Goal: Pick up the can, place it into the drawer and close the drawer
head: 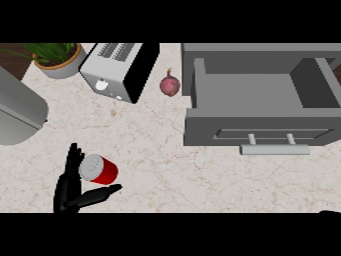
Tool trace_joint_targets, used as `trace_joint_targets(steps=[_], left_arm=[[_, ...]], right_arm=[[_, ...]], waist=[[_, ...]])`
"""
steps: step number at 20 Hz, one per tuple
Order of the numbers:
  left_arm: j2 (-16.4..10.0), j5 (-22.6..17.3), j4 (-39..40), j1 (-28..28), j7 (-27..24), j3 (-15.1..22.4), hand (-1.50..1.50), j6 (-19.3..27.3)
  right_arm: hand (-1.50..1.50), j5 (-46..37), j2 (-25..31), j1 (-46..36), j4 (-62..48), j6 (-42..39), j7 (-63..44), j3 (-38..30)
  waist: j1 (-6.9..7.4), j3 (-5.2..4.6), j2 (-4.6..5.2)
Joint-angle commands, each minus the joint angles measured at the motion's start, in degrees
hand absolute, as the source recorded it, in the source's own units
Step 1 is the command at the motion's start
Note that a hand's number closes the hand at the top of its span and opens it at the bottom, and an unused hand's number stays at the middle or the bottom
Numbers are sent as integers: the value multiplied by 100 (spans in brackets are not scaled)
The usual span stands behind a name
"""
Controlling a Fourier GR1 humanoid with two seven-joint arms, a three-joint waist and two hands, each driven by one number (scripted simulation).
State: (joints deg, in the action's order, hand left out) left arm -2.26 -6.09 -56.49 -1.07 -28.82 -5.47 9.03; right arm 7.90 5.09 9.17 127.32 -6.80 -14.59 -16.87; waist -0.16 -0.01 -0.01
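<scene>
We are framing the can (pixel 99 169) with our left hand (pixel 67 192), fingers straight and thumb spread, not yet gripping; right of the fingers, the drawer (pixel 202 125) is standing open, unfilled.

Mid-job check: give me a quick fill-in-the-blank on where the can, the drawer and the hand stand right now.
1. The hand with the red can between its fingers and thumb is the robot's ___ one.
2. The drawer stands ___.
3. The red can rests on the ___, not in the drawer.
4. The toaster stands beside a potted ___.

Missing words: left; open; counter; plant.
</scene>
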Motion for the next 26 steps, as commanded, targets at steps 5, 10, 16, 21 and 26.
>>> trace_joint_targets(steps=[5,10,16,21,26], left_arm=[[-174,19,565,399,-240,92,-150,-602],[-35,34,805,880,-122,114,150,-553],[-62,-127,1850,1639,-647,-117,150,-1043],[63,-47,2198,2281,-626,-126,150,-866],[-45,-92,3112,3275,-710,-436,150,-736]], right_arm=[[-150,-37,-78,-137,-172,34,103,-109],[-150,37,46,-256,27,-41,-152,-156],[-150,90,122,-282,231,37,-463,-287],[-150,-274,-39,-384,-174,-8,17,-11],[-150,269,183,-193,88,-203,-113,-455]], waist=[[4,2,-2],[2,1,-1],[-23,-2,4],[-33,-2,12],[-120,-4,25]])
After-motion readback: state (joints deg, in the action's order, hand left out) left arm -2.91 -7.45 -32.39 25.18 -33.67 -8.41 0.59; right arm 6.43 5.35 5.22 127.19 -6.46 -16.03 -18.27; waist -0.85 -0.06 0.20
